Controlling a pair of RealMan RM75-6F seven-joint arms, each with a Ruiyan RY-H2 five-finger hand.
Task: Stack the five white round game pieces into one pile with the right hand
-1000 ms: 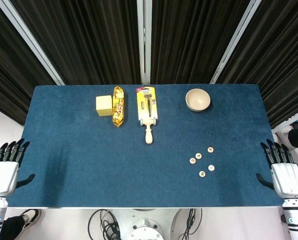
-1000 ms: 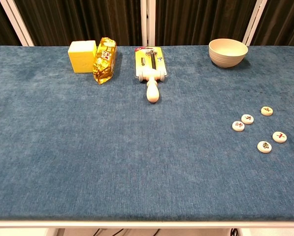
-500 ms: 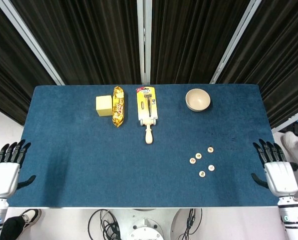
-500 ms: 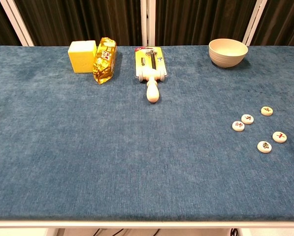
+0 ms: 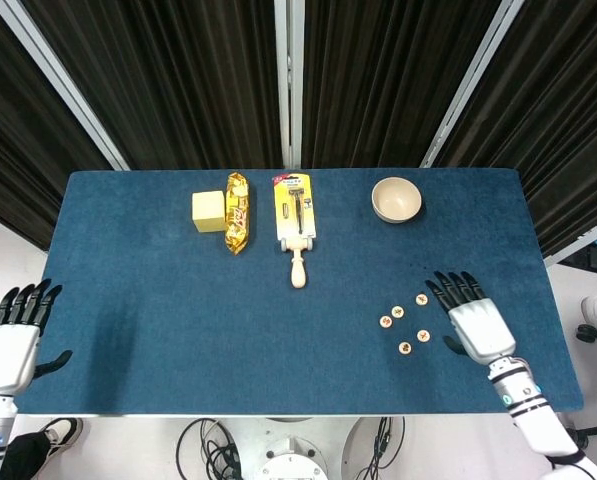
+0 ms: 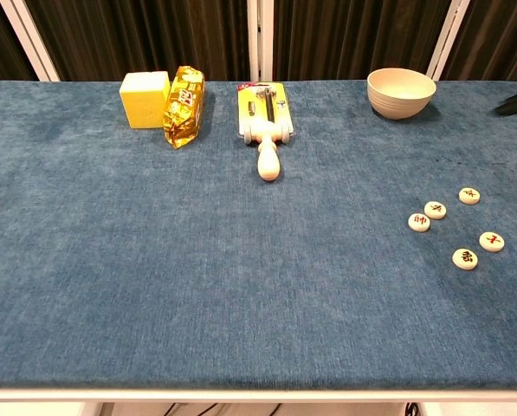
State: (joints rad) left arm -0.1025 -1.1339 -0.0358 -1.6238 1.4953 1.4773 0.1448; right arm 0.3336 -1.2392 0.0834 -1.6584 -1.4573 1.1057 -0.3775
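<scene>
The white round game pieces (image 5: 405,322) lie flat and unstacked on the blue table (image 5: 158,330), each apart from the others, just to the left of the right hand (image 5: 470,320). That hand is over the table with its fingers spread and extended, holding nothing; the nearest piece sits just off its thumb side. Beyond the hand's fingertips, toward the far edge, stands a cream bowl (image 5: 396,199). Further to its left lie a packaged razor (image 5: 297,228), a gold snack packet (image 5: 237,212) and a yellow block (image 5: 208,211). The left hand (image 5: 14,340) is well apart, off the table's left edge, fingers apart and empty.
</scene>
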